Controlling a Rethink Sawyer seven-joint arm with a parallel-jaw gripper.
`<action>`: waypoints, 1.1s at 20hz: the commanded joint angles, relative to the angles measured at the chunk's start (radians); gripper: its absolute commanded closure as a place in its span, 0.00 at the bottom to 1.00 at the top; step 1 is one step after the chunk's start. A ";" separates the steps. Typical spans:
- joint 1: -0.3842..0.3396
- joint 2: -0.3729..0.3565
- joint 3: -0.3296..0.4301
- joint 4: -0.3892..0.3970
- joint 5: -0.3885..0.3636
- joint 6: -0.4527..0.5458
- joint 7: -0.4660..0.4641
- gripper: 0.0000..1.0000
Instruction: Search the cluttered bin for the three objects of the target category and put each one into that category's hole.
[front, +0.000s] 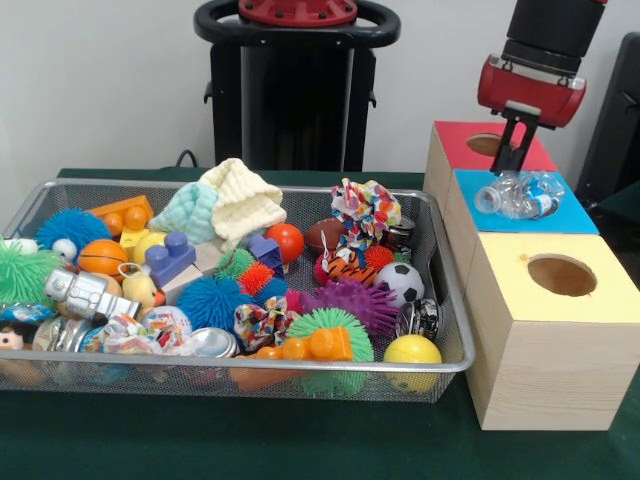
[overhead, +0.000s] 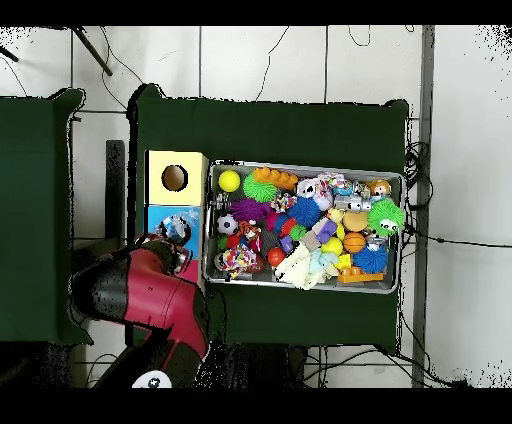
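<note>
The cluttered bin, a wide silver wire-mesh basket, holds several toys: spiky balls, a soccer ball, a yellow ball, cloths, plastic blocks and metal cans. Three wooden boxes stand to its right, topped red, blue and yellow, each with a round hole. A crushed clear plastic bottle lies on the blue top. My gripper hangs just above and behind the bottle, over the edge between the red and blue tops, its fingertips touching the bottle. In the overhead view the arm covers the red box, and the bottle shows.
The robot's black pedestal stands behind the bin. The bin's right wall almost touches the boxes. In the overhead view the bin and boxes sit on green cloth. A dark object stands at the far right.
</note>
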 joint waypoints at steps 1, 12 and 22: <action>0.021 0.036 0.097 -0.052 0.066 0.100 0.319 1.00; 0.025 0.038 0.085 -0.042 0.086 0.100 0.303 1.00; 0.020 0.066 0.094 -0.035 0.096 0.041 0.295 1.00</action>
